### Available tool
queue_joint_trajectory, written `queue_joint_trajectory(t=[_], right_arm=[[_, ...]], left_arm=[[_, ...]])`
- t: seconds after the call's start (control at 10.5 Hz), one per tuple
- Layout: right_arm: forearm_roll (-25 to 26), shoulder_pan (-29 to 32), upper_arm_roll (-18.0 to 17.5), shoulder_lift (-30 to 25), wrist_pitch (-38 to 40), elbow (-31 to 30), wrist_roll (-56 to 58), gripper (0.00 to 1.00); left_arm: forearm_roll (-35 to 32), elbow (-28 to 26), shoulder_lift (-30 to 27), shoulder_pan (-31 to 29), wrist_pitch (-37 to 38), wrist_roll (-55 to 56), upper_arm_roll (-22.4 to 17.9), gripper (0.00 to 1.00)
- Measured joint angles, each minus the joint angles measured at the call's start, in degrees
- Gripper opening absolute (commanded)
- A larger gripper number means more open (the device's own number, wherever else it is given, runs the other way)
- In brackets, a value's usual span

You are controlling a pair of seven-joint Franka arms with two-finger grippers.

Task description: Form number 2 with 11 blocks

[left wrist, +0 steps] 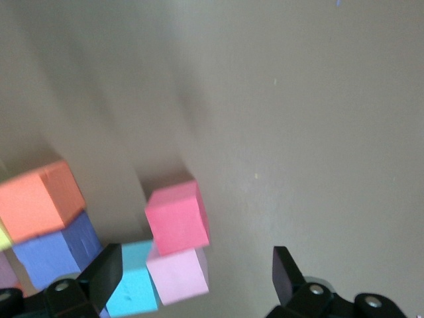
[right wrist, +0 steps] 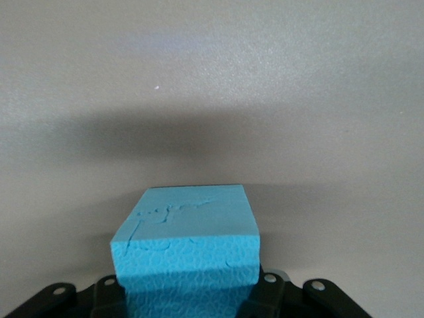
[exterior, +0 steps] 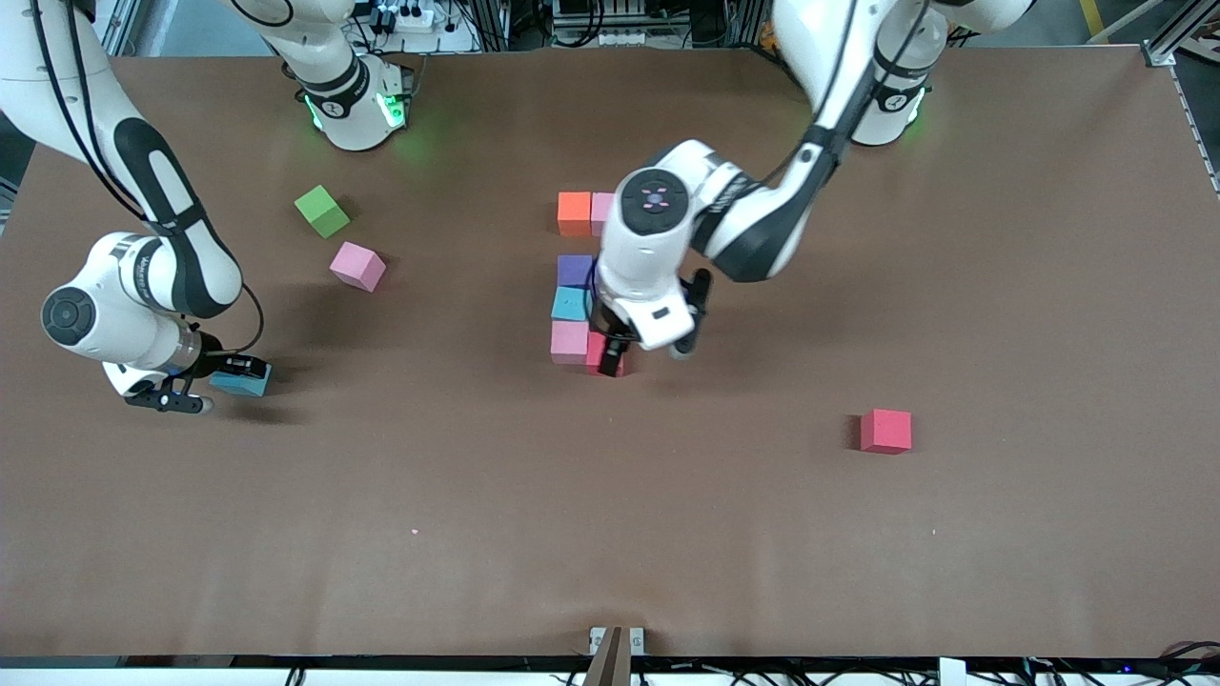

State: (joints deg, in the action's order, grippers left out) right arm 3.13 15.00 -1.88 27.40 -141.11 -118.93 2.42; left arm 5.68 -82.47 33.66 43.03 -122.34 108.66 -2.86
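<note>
The number 2 shows as a cluster of touching blocks mid-table: orange (exterior: 574,212) and pink (exterior: 602,211), then purple (exterior: 575,271), light blue (exterior: 570,303), pink (exterior: 569,341) and red (exterior: 605,354). My left gripper (exterior: 645,354) hangs open high over the cluster's end nearest the front camera. In the left wrist view its fingers (left wrist: 103,275) straddle the pale pink block (left wrist: 177,275) beside the red one (left wrist: 177,216). My right gripper (exterior: 224,384) sits low at the right arm's end of the table. It is closing on a light blue block (right wrist: 189,232).
A green cube (exterior: 322,211) and a loose pink block (exterior: 357,266) lie near the right arm's base. A loose red block (exterior: 885,431) lies toward the left arm's end, nearer the front camera than the cluster. Bare brown table surrounds them.
</note>
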Motion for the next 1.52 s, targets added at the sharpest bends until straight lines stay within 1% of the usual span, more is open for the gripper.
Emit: queue_joint_trajectory(t=[0.19, 0.29, 0.38, 0.57, 0.67, 0.76, 0.95, 1.05, 1.33, 1.52], right_arm=[[0.0, -1.3, -0.7, -0.3, 1.6, 1.0, -4.1, 0.14], [0.0, -3.2, -0.9, -0.6, 3.7, 2.1, -7.7, 0.14], [0.0, -5.6, -1.1, -0.9, 5.8, 3.2, -11.7, 0.14], [-0.2, -11.1, -1.4, -1.7, 10.3, 5.5, -19.3, 0.14], [-0.9, -13.7, -1.6, -1.9, 12.7, 7.1, -23.4, 0.14], [-2.4, -16.4, -1.9, -1.9, 15.1, 9.1, -27.4, 0.14], [-5.6, -21.1, -2.1, -2.0, 18.0, 12.1, -34.6, 0.14], [-6.7, -23.3, -2.1, -2.0, 18.3, 13.0, -38.3, 0.14], [-8.7, -30.1, -2.2, -2.0, 18.3, 16.1, -51.6, 0.14], [-9.8, -34.7, -2.2, -1.9, 18.3, 18.0, -60.7, 0.14]], left_arm=[[0.0, -5.2, -3.7, -4.4, -0.1, -8.2, 0.0, 1.00], [0.0, -8.0, -6.1, -7.6, -0.1, -12.8, 0.6, 1.00], [0.0, -10.6, -8.7, -12.5, -0.1, -17.3, 2.7, 1.00], [-0.6, -16.1, -14.0, -25.4, 0.0, -28.2, 9.3, 1.00], [-0.8, -18.7, -16.0, -29.6, 0.0, -33.9, 10.2, 1.00], [-0.9, -20.7, -17.1, -32.4, 0.0, -39.1, 10.2, 1.00], [-1.1, -22.8, -17.5, -35.7, -0.1, -47.3, 9.6, 1.00], [-1.2, -24.2, -18.0, -36.4, -0.1, -52.3, 8.4, 1.00], [-1.2, -29.2, -21.1, -37.0, 0.0, -66.7, 3.9, 1.00], [-1.2, -29.8, -23.4, -37.0, 2.6, -76.4, 2.5, 1.00]])
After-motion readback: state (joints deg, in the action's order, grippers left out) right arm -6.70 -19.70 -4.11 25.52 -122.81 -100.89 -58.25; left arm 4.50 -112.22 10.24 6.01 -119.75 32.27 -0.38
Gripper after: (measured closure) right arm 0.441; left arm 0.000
